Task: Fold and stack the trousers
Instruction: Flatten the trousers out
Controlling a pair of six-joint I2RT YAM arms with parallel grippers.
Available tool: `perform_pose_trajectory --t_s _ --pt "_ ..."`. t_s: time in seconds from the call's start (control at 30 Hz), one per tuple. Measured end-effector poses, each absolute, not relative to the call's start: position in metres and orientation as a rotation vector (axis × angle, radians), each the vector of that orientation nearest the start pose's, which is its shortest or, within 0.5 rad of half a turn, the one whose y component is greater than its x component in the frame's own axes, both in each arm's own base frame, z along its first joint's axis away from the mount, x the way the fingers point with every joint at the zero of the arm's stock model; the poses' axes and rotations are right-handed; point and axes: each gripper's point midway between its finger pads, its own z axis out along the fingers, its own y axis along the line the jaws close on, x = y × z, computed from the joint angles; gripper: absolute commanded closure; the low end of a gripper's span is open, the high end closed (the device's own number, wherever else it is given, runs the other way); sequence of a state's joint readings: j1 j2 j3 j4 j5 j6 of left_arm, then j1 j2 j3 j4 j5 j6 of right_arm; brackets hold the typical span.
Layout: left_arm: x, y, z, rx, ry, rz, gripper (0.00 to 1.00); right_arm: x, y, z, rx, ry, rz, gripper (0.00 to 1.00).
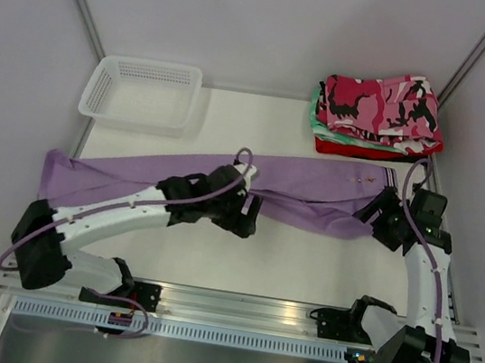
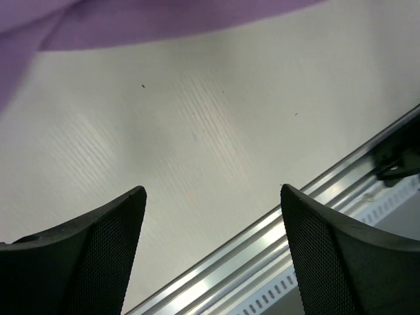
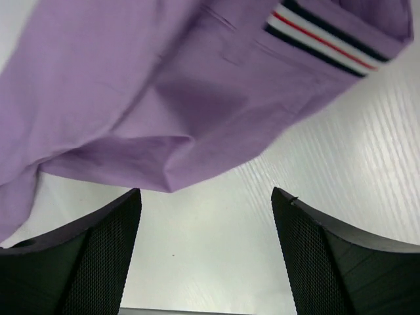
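Now my arms reach forward, left hand and right hand spread, empty, just beside the lilac trousers.

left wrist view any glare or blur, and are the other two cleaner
Left wrist: a pale streaky sheen on the table, and the lilac trousers at the top edge look soft. Right wrist: waistband stripes crisp, soft shadow beneath the cloth. Top external: even light, only faint shadows.

Top cam sits high behind the arm bases at frame bottom, looking down on the whole table. Wrist cams are close, facing down at it. All three catch the lilac trousers.
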State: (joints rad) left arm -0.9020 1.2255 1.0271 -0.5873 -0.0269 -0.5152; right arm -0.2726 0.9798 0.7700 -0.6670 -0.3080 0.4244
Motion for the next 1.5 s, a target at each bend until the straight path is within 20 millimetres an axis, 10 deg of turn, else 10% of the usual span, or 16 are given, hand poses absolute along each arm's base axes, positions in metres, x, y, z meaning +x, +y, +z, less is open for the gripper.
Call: perform_pose_trajectory --t_s 0.17,0.57,0.8,0.9,1.07,1.23,1.5 --pt "0.195 -0.301 0.099 0.573 2.501 -0.474 0.15 0.235 0.003 0.075 0.868 2.454 0.433 0.18" --pt "0.267 -0.338 0.044 0.726 2.293 -0.271 0.13 0.285 -0.019 0.034 1.082 2.345 0.387 0.18" --pt "0.309 -0.373 0.050 0.812 2.167 -0.345 0.14 0.297 -0.028 0.023 1.085 2.350 0.344 0.86" --pt "0.318 -0.383 0.046 0.852 2.147 -0.395 0.21 0.296 -0.031 0.025 1.077 2.354 0.322 1.00" --pt "0.299 -0.396 0.029 0.968 2.172 -0.521 0.34 0.292 -0.040 0.043 1.048 2.337 0.282 1.00" --pt "0.276 -0.403 0.023 1.031 2.200 -0.647 0.95 0.275 -0.058 0.072 1.058 2.293 0.239 1.00" --pt "0.205 -0.408 0.019 1.142 2.240 -0.770 0.98 0.233 -0.073 0.102 1.132 2.275 0.178 1.00"
